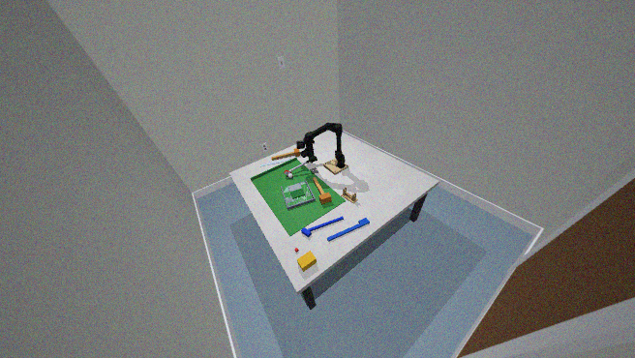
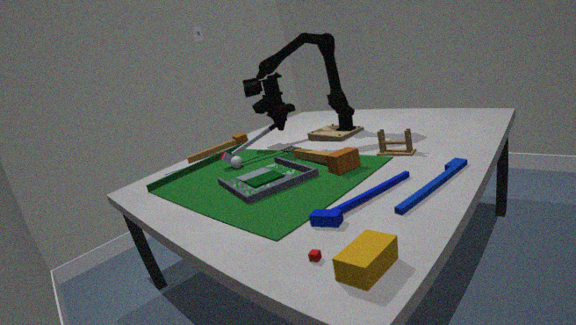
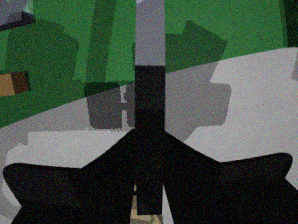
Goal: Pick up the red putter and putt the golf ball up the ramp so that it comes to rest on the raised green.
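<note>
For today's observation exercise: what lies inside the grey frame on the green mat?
Inside the grey frame sits a raised dark green slab, with pale speckled ground around it. The golf ball is outside it. Nothing shows of what lies beneath the slab.

Orange mallet flanks the walled green; mat's near half open

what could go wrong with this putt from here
The black tool is shut on the black grip of the red-headed putter, whose head sits right beside the white golf ball. A hard stroke might send the ball over the grey-walled raised green; an off-line one toward the orange wooden mallet.
</note>
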You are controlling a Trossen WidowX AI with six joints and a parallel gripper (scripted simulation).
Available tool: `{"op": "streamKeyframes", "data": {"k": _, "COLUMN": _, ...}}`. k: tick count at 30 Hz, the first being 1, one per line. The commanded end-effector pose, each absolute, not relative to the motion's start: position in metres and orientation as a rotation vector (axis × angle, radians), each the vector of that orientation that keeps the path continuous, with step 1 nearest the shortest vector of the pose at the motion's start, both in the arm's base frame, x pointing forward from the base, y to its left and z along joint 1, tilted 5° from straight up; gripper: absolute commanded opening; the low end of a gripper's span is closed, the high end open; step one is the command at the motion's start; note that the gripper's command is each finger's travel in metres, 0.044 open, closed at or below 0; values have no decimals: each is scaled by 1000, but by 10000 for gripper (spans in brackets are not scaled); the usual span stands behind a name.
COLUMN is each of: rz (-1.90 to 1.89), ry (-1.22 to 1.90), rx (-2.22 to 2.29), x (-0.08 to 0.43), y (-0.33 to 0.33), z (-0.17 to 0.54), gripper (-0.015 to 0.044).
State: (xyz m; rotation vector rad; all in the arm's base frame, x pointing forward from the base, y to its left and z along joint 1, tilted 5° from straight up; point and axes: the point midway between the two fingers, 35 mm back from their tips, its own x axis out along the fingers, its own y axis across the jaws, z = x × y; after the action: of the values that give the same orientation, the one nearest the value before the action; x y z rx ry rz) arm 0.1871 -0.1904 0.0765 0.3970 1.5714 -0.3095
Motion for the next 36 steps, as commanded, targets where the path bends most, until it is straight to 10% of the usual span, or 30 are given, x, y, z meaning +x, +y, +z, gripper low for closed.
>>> {"op": "streamKeyframes", "data": {"k": 1, "rz": -299, "ry": 1563, "rx": 396, "x": 202, "y": -145, "z": 80, "gripper": 0}}
{"op": "streamKeyframes", "data": {"k": 36, "rz": -297, "ry": 1571, "rx": 399, "x": 204, "y": -141, "z": 131, "gripper": 0}}
